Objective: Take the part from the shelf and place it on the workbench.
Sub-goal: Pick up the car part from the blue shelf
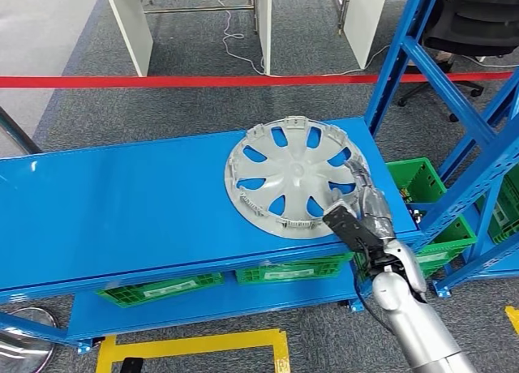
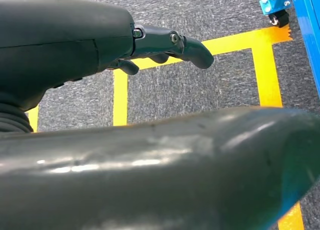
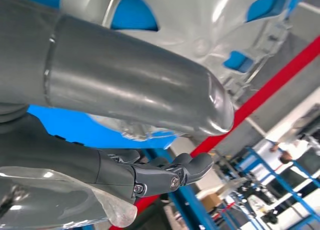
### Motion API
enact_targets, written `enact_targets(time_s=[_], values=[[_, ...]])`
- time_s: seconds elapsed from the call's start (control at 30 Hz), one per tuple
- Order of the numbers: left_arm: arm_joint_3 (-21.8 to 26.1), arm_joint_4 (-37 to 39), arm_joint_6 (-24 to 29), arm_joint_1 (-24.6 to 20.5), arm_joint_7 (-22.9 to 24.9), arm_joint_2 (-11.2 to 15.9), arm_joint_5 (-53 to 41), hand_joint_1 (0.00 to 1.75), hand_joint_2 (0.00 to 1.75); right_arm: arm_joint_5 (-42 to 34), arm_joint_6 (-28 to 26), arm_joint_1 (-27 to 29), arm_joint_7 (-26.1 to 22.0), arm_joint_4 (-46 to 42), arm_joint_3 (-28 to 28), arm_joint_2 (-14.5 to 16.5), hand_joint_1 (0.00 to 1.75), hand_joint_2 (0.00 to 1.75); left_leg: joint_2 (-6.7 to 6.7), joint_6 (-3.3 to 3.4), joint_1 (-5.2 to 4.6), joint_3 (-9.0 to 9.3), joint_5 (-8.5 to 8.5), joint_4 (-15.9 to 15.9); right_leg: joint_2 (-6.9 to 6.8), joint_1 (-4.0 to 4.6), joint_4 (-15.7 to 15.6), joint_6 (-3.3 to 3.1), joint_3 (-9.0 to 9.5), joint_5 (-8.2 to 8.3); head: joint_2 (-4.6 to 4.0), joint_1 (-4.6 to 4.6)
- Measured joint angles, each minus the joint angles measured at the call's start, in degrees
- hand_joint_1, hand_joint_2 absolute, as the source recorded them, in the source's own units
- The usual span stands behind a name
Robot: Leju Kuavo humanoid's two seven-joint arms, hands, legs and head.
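- Right arm [image 1: 416, 324] reaches up from the lower right, forearm raised and angled inward.
- Right hand [image 1: 367, 215] is open over the part's [image 1: 293, 174] rim, not gripping it.
- Left hand [image 2: 113, 45] hangs low, fingers [image 2: 188, 47] loosely extended, holding nothing.

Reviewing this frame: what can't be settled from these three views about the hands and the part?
- Head view: the right hand lies over the near-right rim of the hubcap, hiding that stretch of rim.
- Right wrist view: the thumb covers much of the hubcap.
- Left wrist view: the left hand is cropped at the picture's edge.
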Motion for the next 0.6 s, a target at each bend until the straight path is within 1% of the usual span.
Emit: enact_targets(time_s=[0.2, 0.37, 0.47, 0.6], values=[[0.00, 0.00, 0.05, 0.00, 0.01, -0.03, -0.25, 0.00, 0.00, -1.92, -0.84, -0.02, -1.25, -1.67, 2.51, 1.32, 0.00, 0.00, 0.00, 0.00, 0.00, 0.00, 0.00, 0.00, 0.00, 0.00, 0.00, 0.00, 0.00, 0.00, 0.00, -0.01], [0.00, 0.02, 0.02, -0.01, 0.01, -0.07, -0.61, 0.00, 0.00, -2.38, 0.27, -0.59, -1.25, -2.19, 3.79, 1.75, 0.00, 0.00, 0.00, 0.00, 0.00, -0.02, 0.00, 0.00, 0.00, 0.00, 0.00, 0.00, 0.00, 0.00, 0.00, 0.00], [-0.01, 0.02, -0.02, -0.06, 0.11, -0.10, -0.86, 0.00, 0.00, -2.11, 1.91, -1.74, -0.51, -1.99, 4.75, 1.79, 0.00, 0.00, 0.00, 0.00, 0.00, -0.02, 0.00, 0.01, 0.01, 0.00, 0.00, 0.01, 0.00, 0.01, 0.00, -0.01], [-0.03, 0.02, -0.04, -0.18, 0.51, -0.30, -1.33, 0.00, 0.00, -0.19, 2.71, -3.46, 1.97, -0.60, 6.17, 1.79, 0.00, 0.00, 0.00, 0.03, 0.00, -0.03, 0.02, 0.01, 0.00, 0.00, 0.00, 0.03, 0.00, 0.02, 0.00, 0.00]])
